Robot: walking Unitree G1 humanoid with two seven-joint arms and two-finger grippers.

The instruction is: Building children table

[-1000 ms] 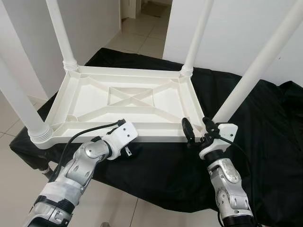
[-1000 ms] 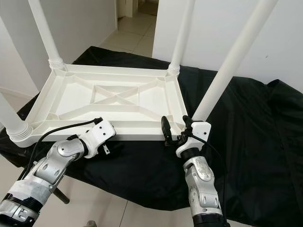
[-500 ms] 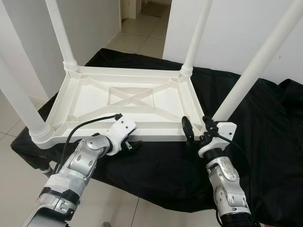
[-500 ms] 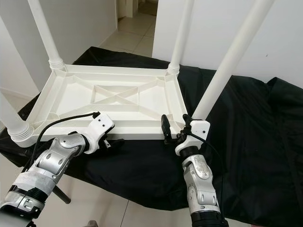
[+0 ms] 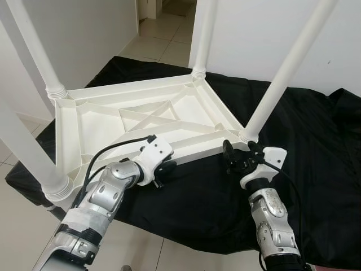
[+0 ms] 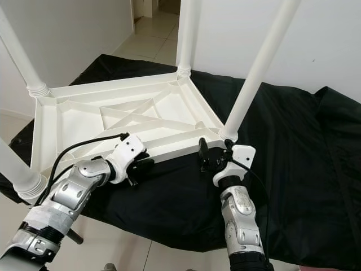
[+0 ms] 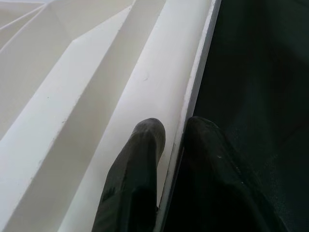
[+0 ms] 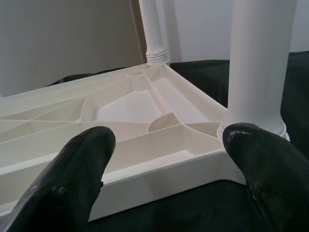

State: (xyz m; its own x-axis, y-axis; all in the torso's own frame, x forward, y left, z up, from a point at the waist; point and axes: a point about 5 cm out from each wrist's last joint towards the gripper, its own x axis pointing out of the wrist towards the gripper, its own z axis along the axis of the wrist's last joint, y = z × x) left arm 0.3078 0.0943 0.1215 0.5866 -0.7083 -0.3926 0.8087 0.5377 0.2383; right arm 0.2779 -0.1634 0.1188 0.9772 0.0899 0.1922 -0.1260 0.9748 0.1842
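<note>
Left claw (image 5: 163, 172) at the near long rim of the upside-down white children table (image 5: 141, 121); the wrist view has one finger (image 7: 137, 159) inside the rim and the other outside, pinching the edge. Right claw (image 5: 240, 160) sits at the near right corner, just beside the near right leg (image 5: 285, 73). Its fingers (image 8: 79, 159) are spread wide with the corner between them, not touching it that I can tell.

Table lies on a worktop covered by a black cloth (image 5: 316, 147), ribbed underside up, an X-brace in the middle. All four legs point up and are cut off by the frame edges: near left leg (image 5: 25, 149), far left leg (image 5: 36, 51), far right leg (image 5: 203, 34), near right leg. Worktop under the cloth is hidden. Tiled floor (image 5: 163, 39) beyond.
</note>
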